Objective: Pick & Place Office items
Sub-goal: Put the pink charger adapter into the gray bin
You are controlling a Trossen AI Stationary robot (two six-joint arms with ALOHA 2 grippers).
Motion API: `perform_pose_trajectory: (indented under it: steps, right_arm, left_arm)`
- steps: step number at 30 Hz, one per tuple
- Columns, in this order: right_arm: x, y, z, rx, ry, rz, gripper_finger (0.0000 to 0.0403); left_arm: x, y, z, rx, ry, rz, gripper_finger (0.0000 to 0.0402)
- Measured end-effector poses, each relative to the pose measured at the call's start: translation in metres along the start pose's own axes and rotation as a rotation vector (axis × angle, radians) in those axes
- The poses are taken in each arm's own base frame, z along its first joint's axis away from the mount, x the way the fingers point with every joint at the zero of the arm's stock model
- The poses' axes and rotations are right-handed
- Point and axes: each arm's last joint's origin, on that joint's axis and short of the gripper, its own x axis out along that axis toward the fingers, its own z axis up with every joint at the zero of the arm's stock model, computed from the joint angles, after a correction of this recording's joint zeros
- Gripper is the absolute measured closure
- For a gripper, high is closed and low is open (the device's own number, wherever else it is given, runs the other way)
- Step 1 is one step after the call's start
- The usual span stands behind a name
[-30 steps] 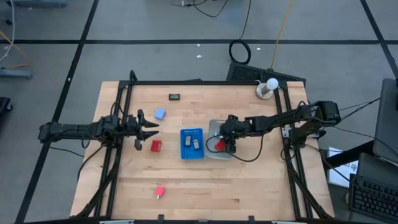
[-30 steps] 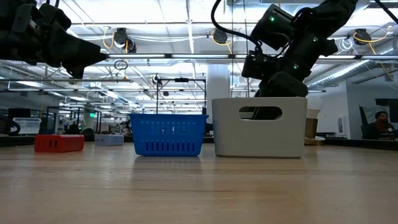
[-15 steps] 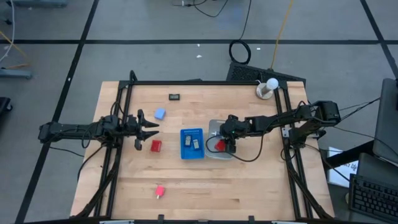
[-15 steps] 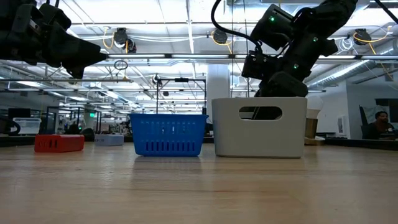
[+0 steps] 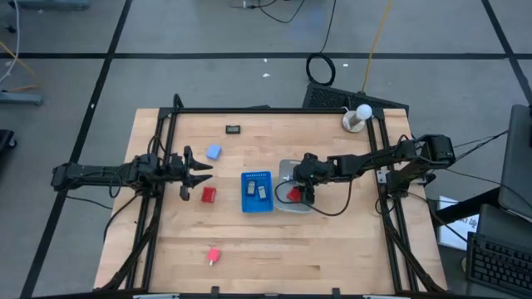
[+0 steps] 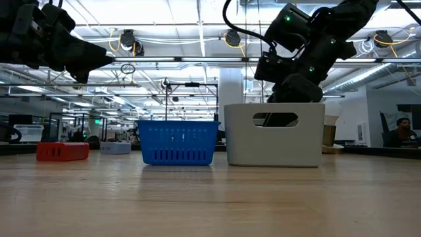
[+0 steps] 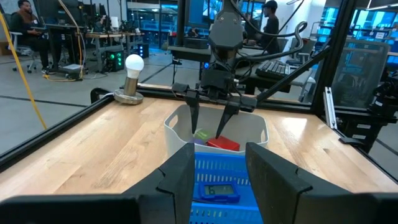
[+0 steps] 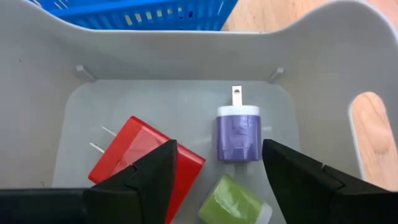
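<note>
My right gripper is open and points down into the white tray, above a red plug block, a purple one and a green one lying on the tray's floor. My left gripper is open and empty, raised over the table's left part, between a pale blue block and a red block, both lying on the table. The blue ribbed tray holds two dark flat pieces. A black flat rectangle lies near the far edge, and a small red piece lies near the near edge.
A white bulb on a round base stands at the table's far right corner. Black frame rails run along the table's left and right sides. The two trays stand side by side in mid table. Bare wood lies at the near right.
</note>
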Motion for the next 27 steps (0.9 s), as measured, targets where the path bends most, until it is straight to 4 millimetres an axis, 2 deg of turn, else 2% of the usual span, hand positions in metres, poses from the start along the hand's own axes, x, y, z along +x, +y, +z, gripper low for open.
perform_pose_trajectory:
  steps: [12, 27]
  right_arm:
    - [-0.005, 0.0, 0.002, 0.001, -0.019, 0.001, 0.0178]
    - [-0.048, -0.002, 0.019, 0.041, -0.187, 0.011, 0.0178]
  left_arm:
    - [0.0, 0.0, 0.0, 0.0, -0.001, 0.0, 0.0256]
    - [0.0, 0.0, 0.0, 0.0, 0.0, 0.0, 0.0256]
